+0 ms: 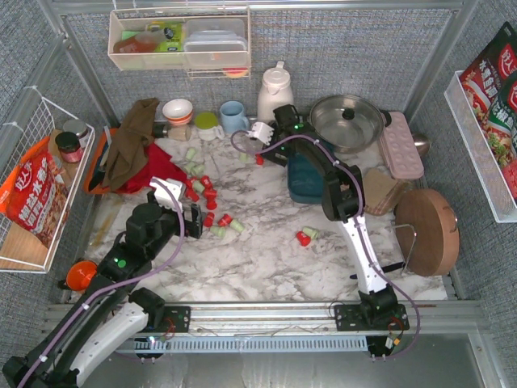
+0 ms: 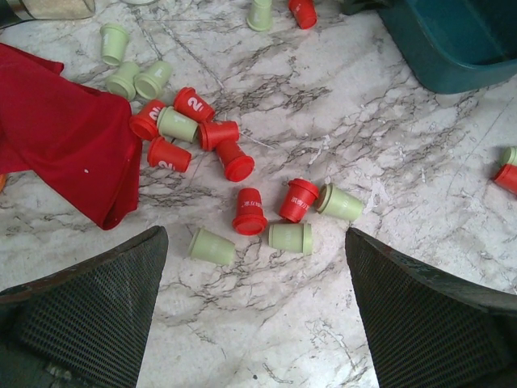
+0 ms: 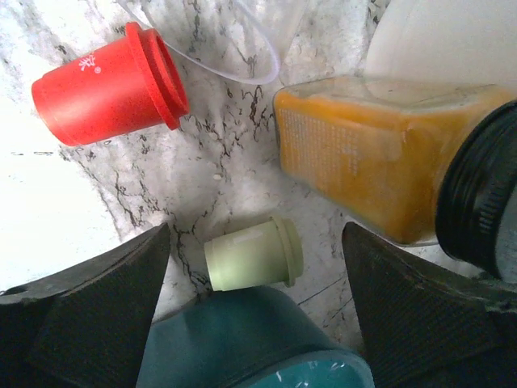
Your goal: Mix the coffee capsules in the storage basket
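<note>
Right gripper (image 3: pixel 254 242) wide open, empty. Mint-green capsule (image 3: pixel 252 255) lies sideways between its fingers, long axis spanning the gap; storage basket (image 3: pixel 242 352) just beside.

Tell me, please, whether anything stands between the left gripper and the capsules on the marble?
Nothing visible does. The left gripper is open over bare marble, and the nearest coffee capsules lie loose just ahead of it. The red cloth lies off to the side, clear of them.
</note>
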Tool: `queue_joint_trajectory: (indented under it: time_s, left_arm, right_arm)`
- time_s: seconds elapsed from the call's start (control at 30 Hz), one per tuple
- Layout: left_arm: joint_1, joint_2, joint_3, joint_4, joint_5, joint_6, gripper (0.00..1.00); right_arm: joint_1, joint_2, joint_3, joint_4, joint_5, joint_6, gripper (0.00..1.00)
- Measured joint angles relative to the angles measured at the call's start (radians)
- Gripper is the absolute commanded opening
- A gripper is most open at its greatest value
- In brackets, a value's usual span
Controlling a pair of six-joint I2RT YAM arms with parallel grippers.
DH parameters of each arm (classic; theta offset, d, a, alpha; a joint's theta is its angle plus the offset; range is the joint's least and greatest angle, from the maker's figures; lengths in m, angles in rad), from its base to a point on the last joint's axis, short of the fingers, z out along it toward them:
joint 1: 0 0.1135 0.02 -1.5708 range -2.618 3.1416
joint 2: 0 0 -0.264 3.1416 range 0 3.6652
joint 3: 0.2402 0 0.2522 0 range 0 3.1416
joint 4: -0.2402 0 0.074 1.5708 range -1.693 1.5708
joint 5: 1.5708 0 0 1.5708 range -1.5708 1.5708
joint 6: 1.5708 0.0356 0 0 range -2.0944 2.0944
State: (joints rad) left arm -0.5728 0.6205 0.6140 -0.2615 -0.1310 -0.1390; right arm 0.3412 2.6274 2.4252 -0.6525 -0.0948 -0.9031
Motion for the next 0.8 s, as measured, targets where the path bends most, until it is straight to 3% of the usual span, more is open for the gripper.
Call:
queue_joint_trajectory:
  time_s: [0.37, 0.67, 0.8]
  left_arm:
    - [0.0, 0.0, -0.001, 0.0, -0.001, 0.0, 0.99]
    - [0.0, 0.0, -0.003, 0.0, -0.001, -0.001, 0.99]
    - [0.0, 0.0, -0.003, 0.0, -0.001, -0.002, 0.99]
  right_arm:
    - [-0.015, 0.018, 0.026, -0.043, -0.055, -0.038, 0.71]
    - [-0.039, 0.006, 0.007, -0.082, -0.072, -0.017, 0.68]
    - [-0.04, -0.003, -0.006, -0.091, -0.075, -0.007, 0.52]
